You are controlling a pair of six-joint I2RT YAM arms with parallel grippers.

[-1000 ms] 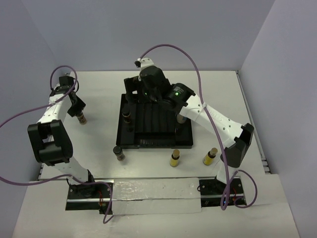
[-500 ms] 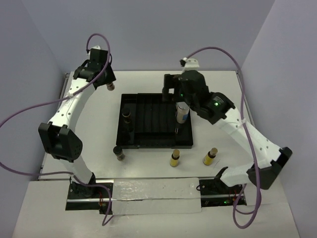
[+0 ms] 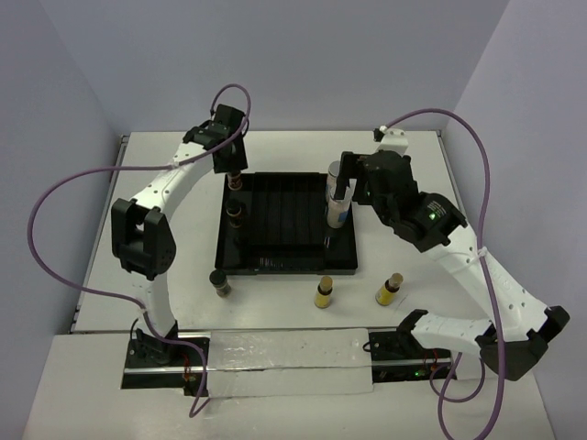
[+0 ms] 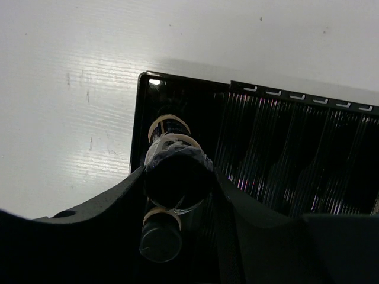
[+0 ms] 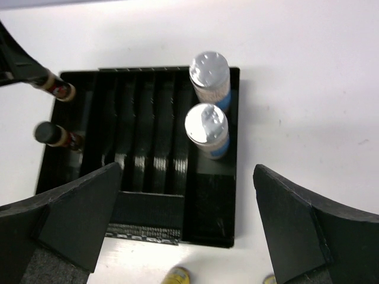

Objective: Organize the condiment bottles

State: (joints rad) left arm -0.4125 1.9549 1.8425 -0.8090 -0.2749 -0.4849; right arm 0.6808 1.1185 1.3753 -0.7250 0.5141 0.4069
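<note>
A small round dark-brown jar (image 3: 235, 179) with a cream band hangs pinched in the left gripper (image 4: 179, 180) over the far-left corner of the glossy ribbed black tray (image 3: 284, 268), while the right gripper (image 5: 186, 171) gapes wide above two grey-capped blue-labelled bottles (image 5: 208, 71) (image 5: 205, 127) in its rightmost slot.

A black tray (image 3: 284, 225) sits in the middle of the white tabletop (image 3: 275, 151). The tray has long thin slots side by side. Pale grey-blue walls (image 3: 303, 55) stand around the tabletop. A shiny strip (image 3: 284, 362) lies along the near edge.
</note>
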